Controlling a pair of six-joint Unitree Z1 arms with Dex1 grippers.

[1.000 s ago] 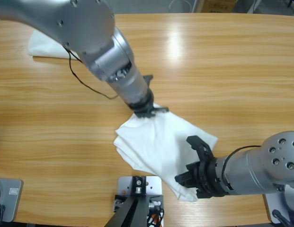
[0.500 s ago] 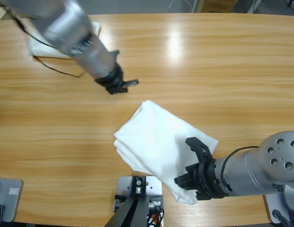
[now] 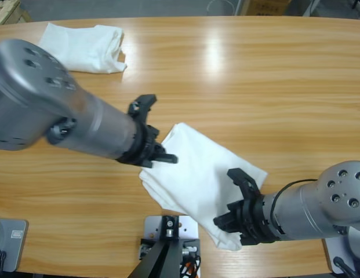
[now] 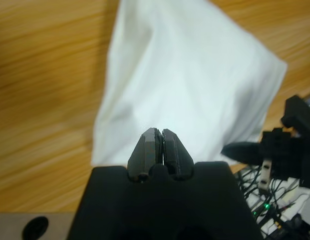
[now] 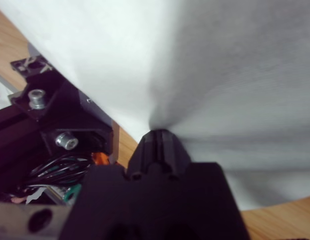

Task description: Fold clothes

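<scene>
Now the left pincer (image 3: 158, 152), closed and empty, has returned to the folded T-shirt's (image 3: 197, 174) edge.

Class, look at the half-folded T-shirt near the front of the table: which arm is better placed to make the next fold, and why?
The right. Its gripper is already pinching the T-shirt's near corner, cloth puckering at its tip. The left gripper is shut on nothing at the opposite edge and would have to open and grasp first.

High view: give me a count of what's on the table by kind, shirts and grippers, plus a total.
White T-shirts: 2, a folded T-shirt at the far corner and a T-shirt being folded in the middle.
Grippers: 2, the left gripper at that shirt's edge, jaws shut and empty, and the right gripper pinching its near corner.
Total: 4
</scene>
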